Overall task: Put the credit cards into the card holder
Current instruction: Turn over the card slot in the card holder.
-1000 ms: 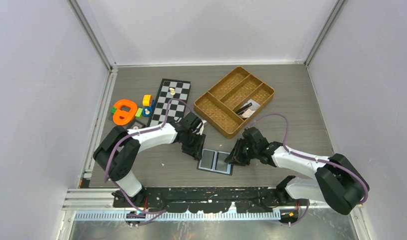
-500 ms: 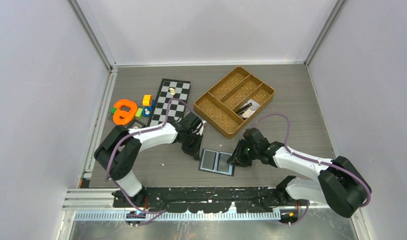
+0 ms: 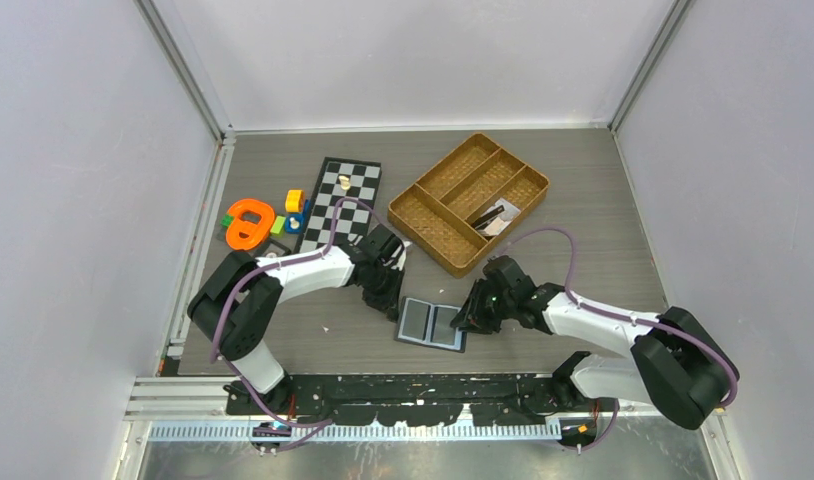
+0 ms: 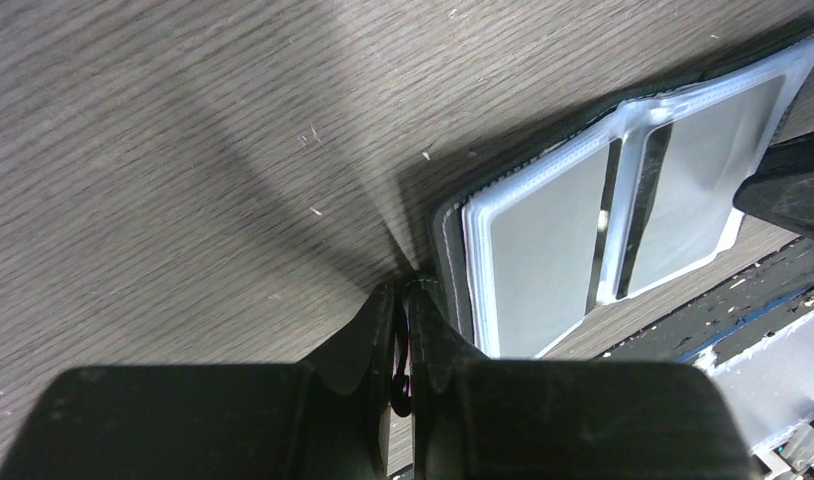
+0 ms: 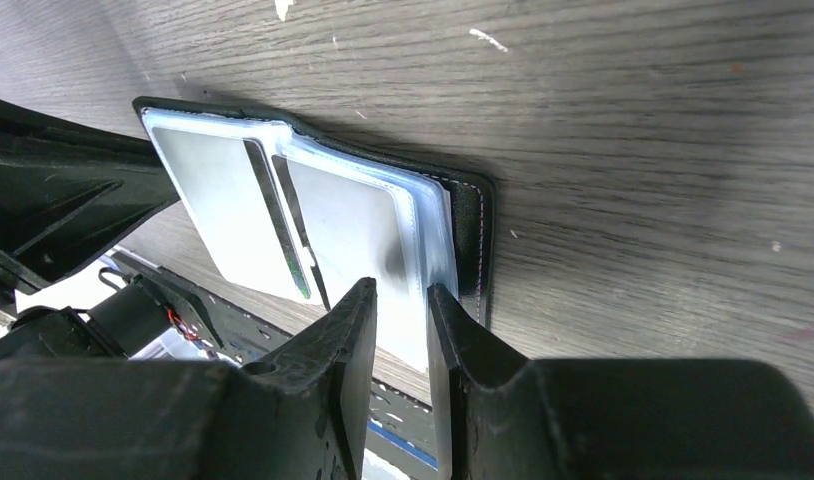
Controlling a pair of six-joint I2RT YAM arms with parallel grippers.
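Brown woven divided tray (image 3: 419, 196) sits beyond. Black leather folding wallet (image 3: 432, 323) lies open, clear sleeves showing; left gripper (image 4: 403, 300) pinches its edge, right gripper (image 5: 401, 300) narrowly parted.

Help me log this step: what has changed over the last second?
The left tool has closed to a thin slit at the left corner of the card holder, seemingly pinching its edge. The holder lies open and has barely shifted. The right tool stays with its jaws apart over the holder's right sleeve. The chessboard and woven tray are as before.
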